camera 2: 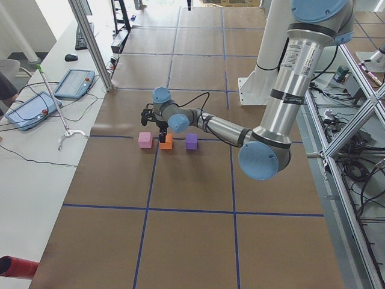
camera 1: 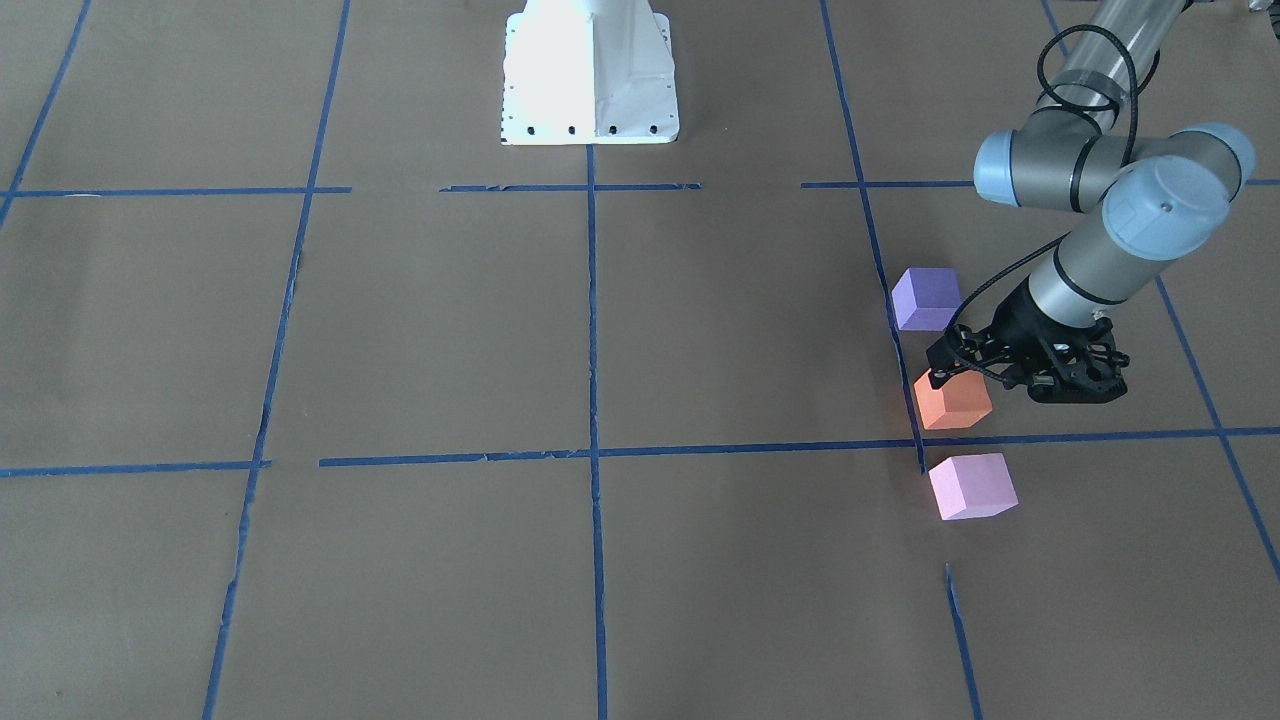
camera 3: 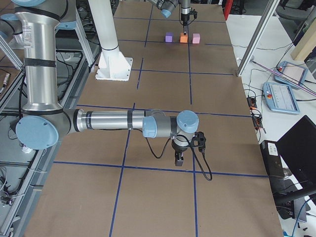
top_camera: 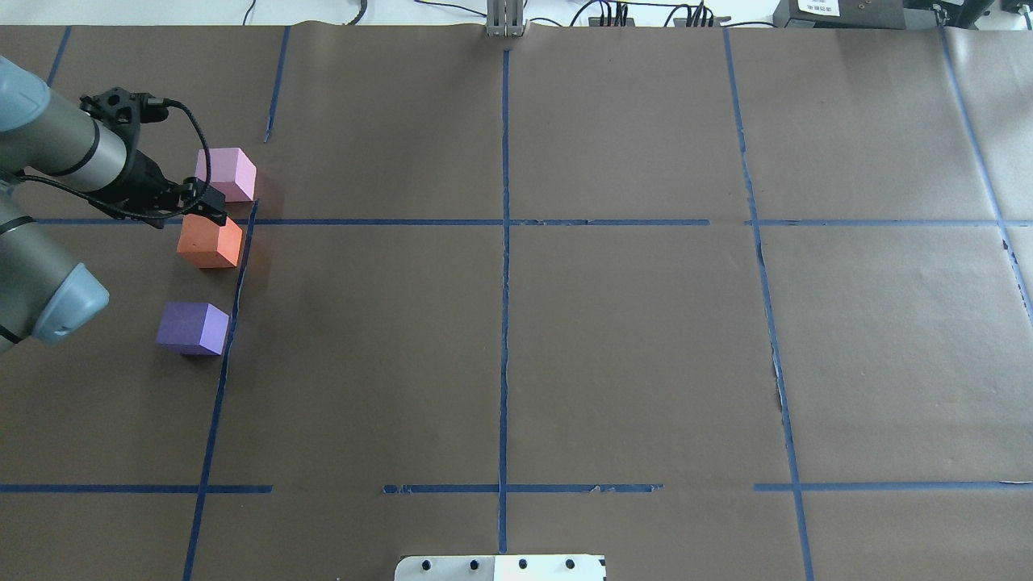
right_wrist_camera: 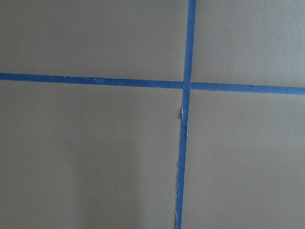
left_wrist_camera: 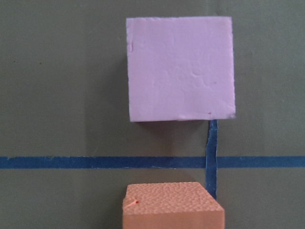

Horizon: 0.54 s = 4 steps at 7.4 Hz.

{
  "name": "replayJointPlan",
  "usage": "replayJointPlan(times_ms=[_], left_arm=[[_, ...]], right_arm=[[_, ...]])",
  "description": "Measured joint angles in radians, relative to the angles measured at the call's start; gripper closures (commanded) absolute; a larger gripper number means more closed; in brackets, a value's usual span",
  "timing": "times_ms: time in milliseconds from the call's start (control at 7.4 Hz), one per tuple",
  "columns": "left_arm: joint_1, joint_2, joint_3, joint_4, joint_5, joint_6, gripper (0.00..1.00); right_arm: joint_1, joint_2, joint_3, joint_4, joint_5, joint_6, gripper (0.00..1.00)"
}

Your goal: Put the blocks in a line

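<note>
Left hand (top_camera: 208,210) seemingly on orange block (top_camera: 210,244); pink block (top_camera: 228,173) just beside.

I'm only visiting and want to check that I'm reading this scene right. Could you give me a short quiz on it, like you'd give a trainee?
1. Which block is in the middle of the row? A purple block, B orange block, C pink block.
2. True or false: the right hand hovers over the blocks.
3. How many blocks are in the row?
Key:
1. B.
2. False: it is far from them; the left hand is the one at the orange block.
3. Three: purple block, orange block, pink block.
</note>
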Motion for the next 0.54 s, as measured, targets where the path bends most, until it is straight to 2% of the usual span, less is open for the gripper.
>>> replayJointPlan(times_ms=[270,405,541], left_arm=[[-0.08,0.054,-0.149,0.113,-0.009,0.006,0.0],[-0.121,0.065,-0.175,0.143,-0.019,0.046,0.0],[-0.179,0.077,-0.165,0.172,-0.043,0.162,0.0]], right_arm=[[0.0,0.0,0.0,0.0,0.0,0.0,0.0],[0.0,0.0,0.0,0.0,0.0,0.0,0.0],[0.0,0.0,0.0,0.0,0.0,0.0,0.0]])
